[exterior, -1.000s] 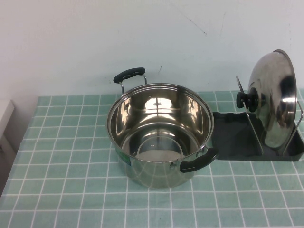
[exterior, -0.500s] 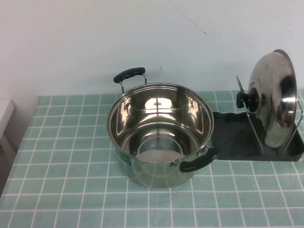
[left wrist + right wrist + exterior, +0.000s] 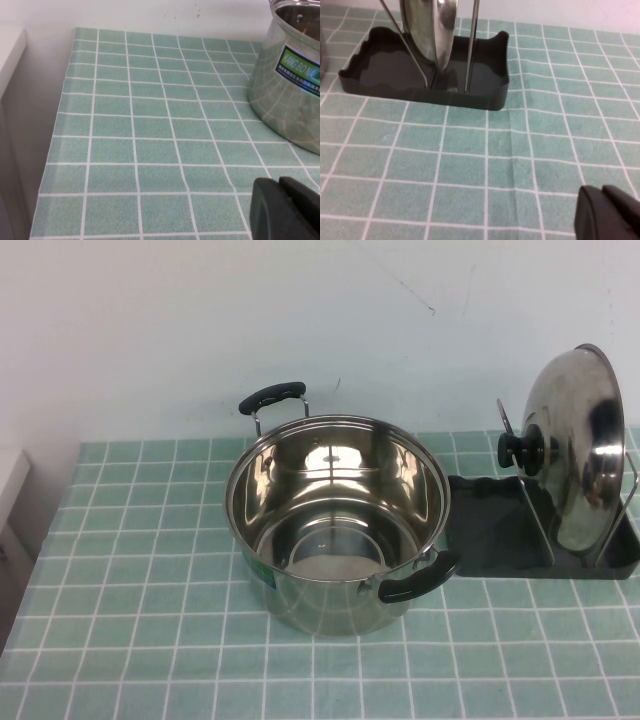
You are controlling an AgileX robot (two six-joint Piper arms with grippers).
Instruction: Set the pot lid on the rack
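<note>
One green, white-gridded tiled cloth covers the worktop against a plain white wall. Toward its right edge, the shiny domed pot lid stands upright between the rack's thin wire loops. Mid-worktop sits a polished steel pot. Left claw hovers near the left edge, right claw near the right edge; both are shut, holding nothing.

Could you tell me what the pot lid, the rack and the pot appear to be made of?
Pot lid: polished steel, mirror-like reflections; black knob, likely plastic. Rack: dark matte tray, probably plastic, with thin shiny wire loops. Pot: shiny steel, black handles. Left pincer and right pincer are off the things, over the tablecloth.
</note>
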